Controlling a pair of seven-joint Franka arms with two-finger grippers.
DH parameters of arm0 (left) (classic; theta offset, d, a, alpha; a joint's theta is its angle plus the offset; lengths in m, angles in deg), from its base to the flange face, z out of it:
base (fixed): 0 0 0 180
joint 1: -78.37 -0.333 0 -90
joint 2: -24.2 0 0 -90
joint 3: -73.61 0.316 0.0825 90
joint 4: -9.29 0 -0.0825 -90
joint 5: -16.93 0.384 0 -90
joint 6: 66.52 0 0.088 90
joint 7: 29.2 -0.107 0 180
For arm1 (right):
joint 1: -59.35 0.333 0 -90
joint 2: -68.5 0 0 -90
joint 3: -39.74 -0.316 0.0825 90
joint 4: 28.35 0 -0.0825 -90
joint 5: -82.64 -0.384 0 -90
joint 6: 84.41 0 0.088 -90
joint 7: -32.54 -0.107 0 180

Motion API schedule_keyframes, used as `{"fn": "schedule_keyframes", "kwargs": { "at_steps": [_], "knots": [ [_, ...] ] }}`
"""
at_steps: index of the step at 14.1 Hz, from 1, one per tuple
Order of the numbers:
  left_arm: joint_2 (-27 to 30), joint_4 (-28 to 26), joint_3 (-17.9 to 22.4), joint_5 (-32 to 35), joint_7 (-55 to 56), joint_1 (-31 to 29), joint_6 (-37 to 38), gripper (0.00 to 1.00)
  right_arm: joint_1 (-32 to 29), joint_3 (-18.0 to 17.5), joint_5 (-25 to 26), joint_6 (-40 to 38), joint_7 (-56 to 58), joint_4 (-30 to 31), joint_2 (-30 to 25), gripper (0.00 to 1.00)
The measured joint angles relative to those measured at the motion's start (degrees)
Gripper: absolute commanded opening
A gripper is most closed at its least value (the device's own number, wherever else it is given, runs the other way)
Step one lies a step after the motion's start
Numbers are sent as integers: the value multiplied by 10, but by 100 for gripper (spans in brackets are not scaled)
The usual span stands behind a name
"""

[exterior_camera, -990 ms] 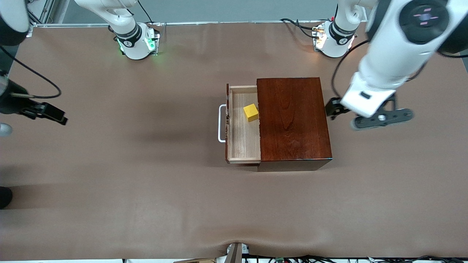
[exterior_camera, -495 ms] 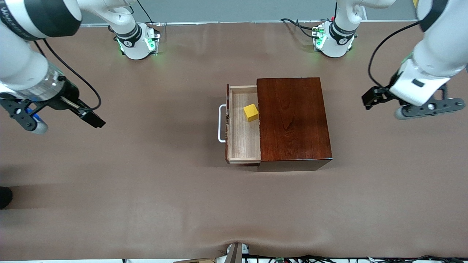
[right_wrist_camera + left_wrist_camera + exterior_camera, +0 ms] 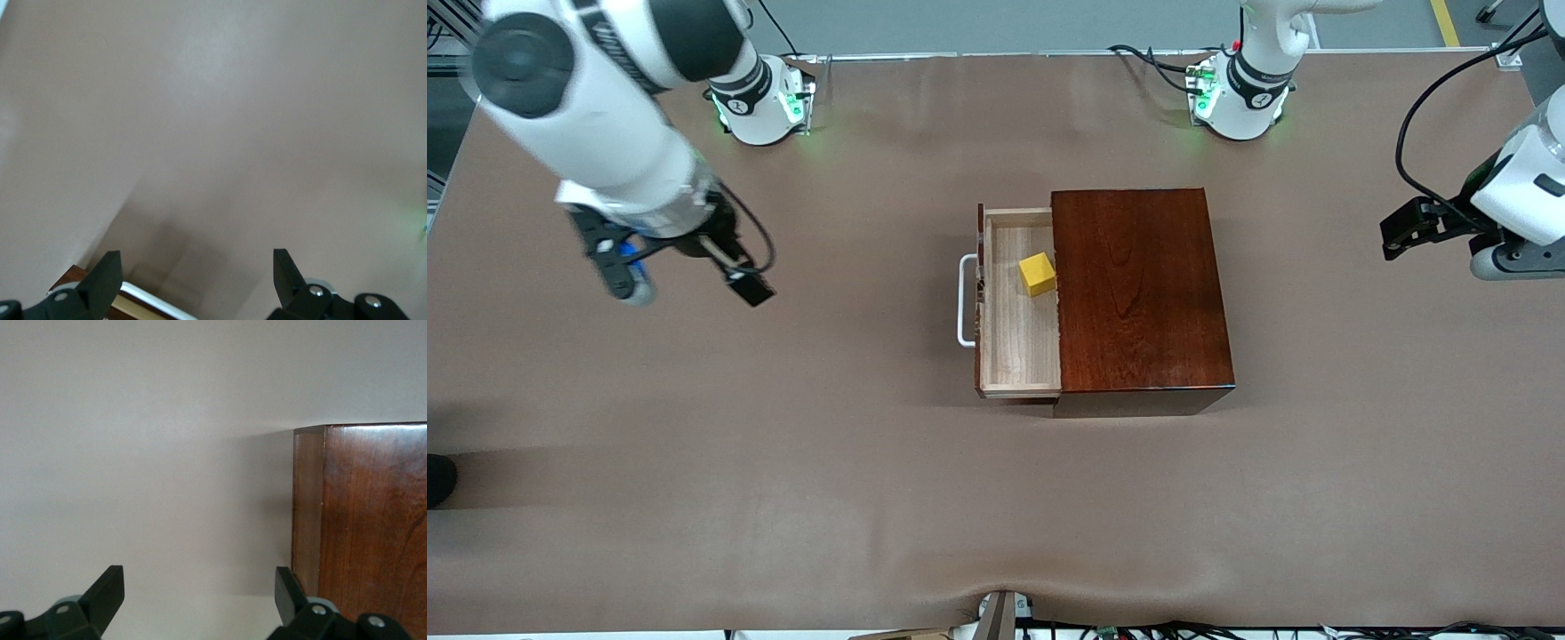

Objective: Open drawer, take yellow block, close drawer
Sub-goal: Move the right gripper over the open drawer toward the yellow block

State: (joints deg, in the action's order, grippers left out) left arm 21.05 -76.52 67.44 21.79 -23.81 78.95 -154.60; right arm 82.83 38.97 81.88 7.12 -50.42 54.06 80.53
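Observation:
The drawer [image 3: 1018, 347] stands pulled out of the dark reddish-brown box [image 3: 1138, 293], toward the right arm's end of the table, with its white bar handle [image 3: 964, 300] leading. The yellow block [image 3: 1038, 273] sits inside the drawer, against the box's edge. My right gripper [image 3: 749, 289] hangs open and empty over bare table, well short of the handle. In the right wrist view the open gripper [image 3: 197, 267] frames a strip of the handle [image 3: 157, 298]. My left gripper [image 3: 1405, 233] is open over the table at the left arm's end, apart from the box [image 3: 373, 520].
Brown paper covers the table [image 3: 783, 462]. The two arm bases [image 3: 760, 102] [image 3: 1236, 98] stand along the edge farthest from the front camera. Cables [image 3: 1156, 62] trail by the left arm's base.
My right arm has swung in from the table's end toward the drawer handle. My left arm has drawn away from the box toward its own end. Drawer and block have not moved.

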Motion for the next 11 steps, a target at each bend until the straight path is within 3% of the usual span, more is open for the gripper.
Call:
{"fn": "schedule_keyframes", "kwargs": {
  "at_steps": [2, 6, 11],
  "knots": [
    [13, -12, -20, 0, 0, -14, 0, 100, 19, 0, -47, 36, -50, 0, 13, 100],
    [29, -25, -22, 0, -1, -16, 0, 100, 14, 10, -206, 72, -88, -1, 28, 100],
    [29, -32, -22, 0, -8, -19, 0, 100, 34, 7, -226, 72, -101, -1, 45, 100]
  ]
}}
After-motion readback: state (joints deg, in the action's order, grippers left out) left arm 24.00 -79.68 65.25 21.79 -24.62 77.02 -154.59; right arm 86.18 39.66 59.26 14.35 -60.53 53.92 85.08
